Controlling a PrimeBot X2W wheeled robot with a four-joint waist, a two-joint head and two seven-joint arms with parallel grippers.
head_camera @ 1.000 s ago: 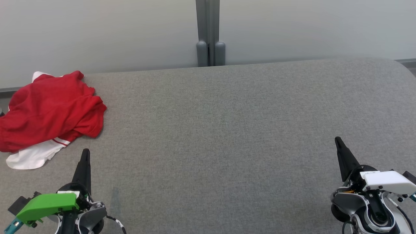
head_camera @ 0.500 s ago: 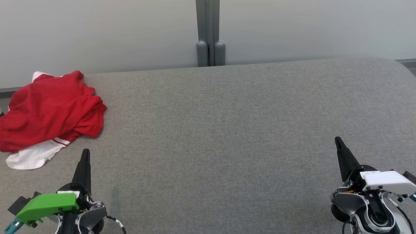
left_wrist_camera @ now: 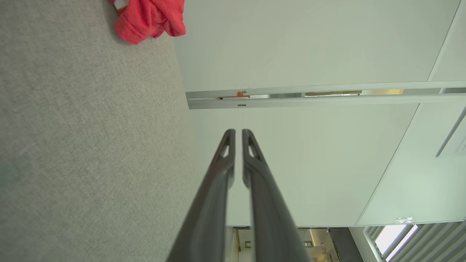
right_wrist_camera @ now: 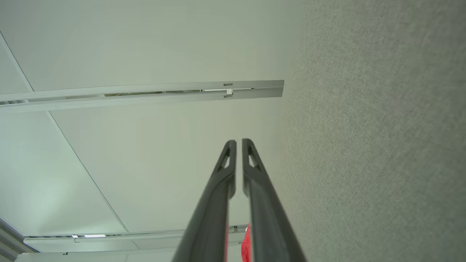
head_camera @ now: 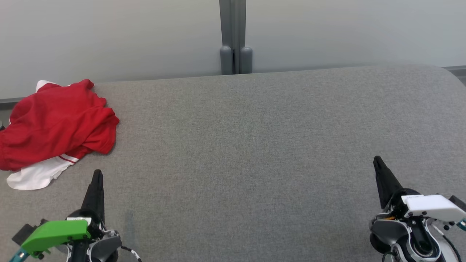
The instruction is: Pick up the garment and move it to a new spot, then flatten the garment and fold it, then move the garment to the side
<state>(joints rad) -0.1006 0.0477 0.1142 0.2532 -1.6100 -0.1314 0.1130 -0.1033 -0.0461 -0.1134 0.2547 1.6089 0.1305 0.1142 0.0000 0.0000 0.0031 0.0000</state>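
table: grey woven top, runs wide to both sides of the grey post standing behind the middle of its back edge. Pale wall panels flank the post.

garment: red, crumpled in a heap far left of the post, against the table's back edge. Its left side runs out of the head view, so I can't tell its full extent. A white flap sticks out on the robot's side of the heap, with striped trim where the red meets the white.

Handling, my read: soft, light and limp. It will sag and unroll when lifted. Dragging it over the woven top would likely bunch it, so lift it clear. Pinch a raised red fold on the post-side edge of the heap and go deep enough to catch the cloth. Can't pick out a collar or hem corners in this heap, so look for them after the move.

left claw: left of the post, at the near side of the table, near the white flap but not touching it. Fingers are drawn together to a thin slit, with nothing between them.

right claw: right of the post, near side, well apart from the garment. Same state, closed on nothing.

Pickup not started. Both claws need to open before any grip.
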